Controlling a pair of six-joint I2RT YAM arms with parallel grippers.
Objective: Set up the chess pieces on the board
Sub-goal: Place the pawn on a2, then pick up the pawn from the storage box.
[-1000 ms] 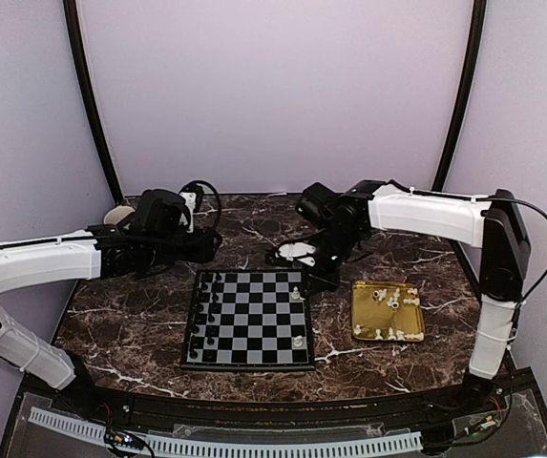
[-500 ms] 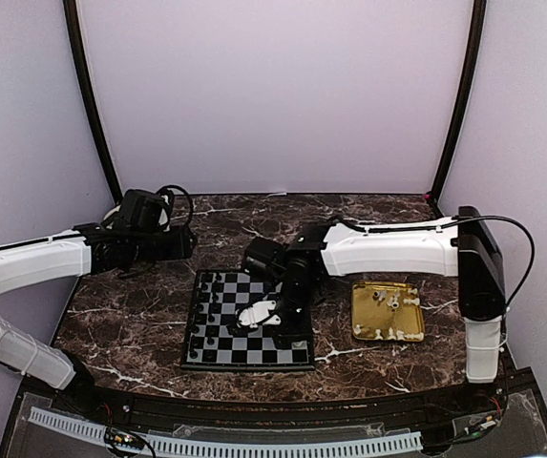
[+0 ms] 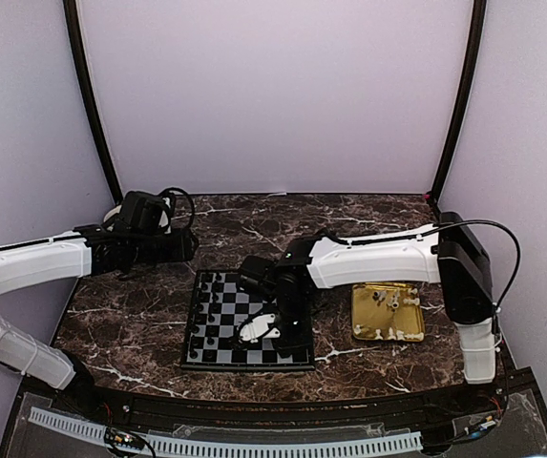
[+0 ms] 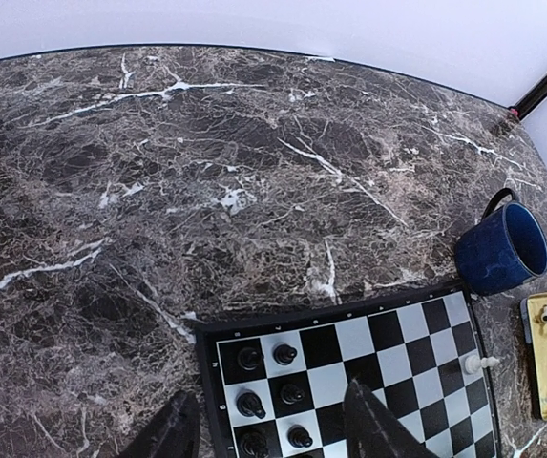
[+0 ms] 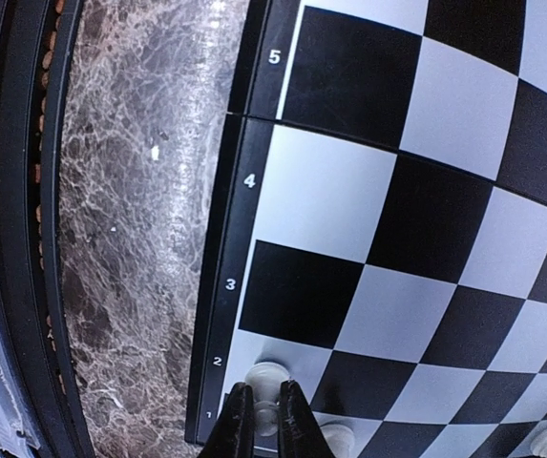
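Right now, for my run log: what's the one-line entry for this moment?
right arm: jaws shut on white piece, board edge | left arm: jaws open, empty, near black pieces | tray: holds white pieces

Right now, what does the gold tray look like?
The tray is a shiny gold rectangle with a low rim, and it looks like metal. It lies flat on the marble table, to the right of the board with a gap between them. Small cream pieces sit inside, along its far and near ends. Nothing is gripping it.
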